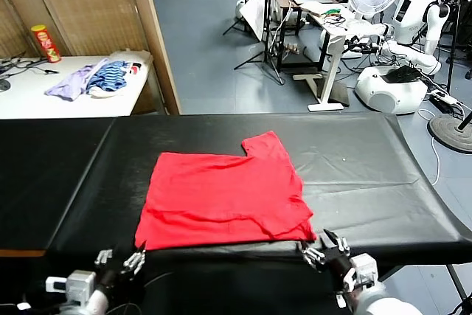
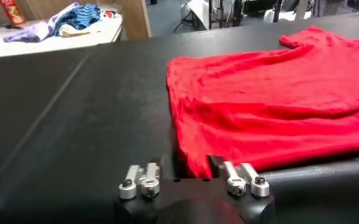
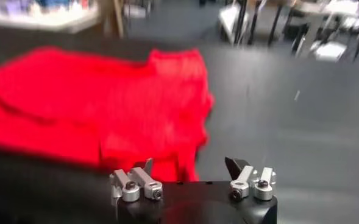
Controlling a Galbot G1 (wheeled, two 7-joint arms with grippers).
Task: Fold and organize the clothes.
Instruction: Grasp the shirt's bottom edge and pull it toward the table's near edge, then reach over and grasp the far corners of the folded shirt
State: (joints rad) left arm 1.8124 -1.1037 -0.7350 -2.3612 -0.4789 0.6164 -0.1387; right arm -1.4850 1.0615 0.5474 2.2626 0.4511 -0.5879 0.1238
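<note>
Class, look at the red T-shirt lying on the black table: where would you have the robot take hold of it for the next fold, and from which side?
Probably the two near hem corners of the red T-shirt: the left gripper and right gripper, both open, sit just off them at the table's near edge. Come in low from the robot's side; the cloth lies flat, and those corners offer free edges to pinch.

T-shirt point(image 1: 225, 198): soft red cloth, matt, lightly creased | table cover point(image 1: 361, 175): black, smooth, faintly sheened, leather-like | gripper fingers point(image 2: 138, 182): bare silvery metal | screen, upper left point(image 1: 88, 5): woven panels, wood frame
</note>
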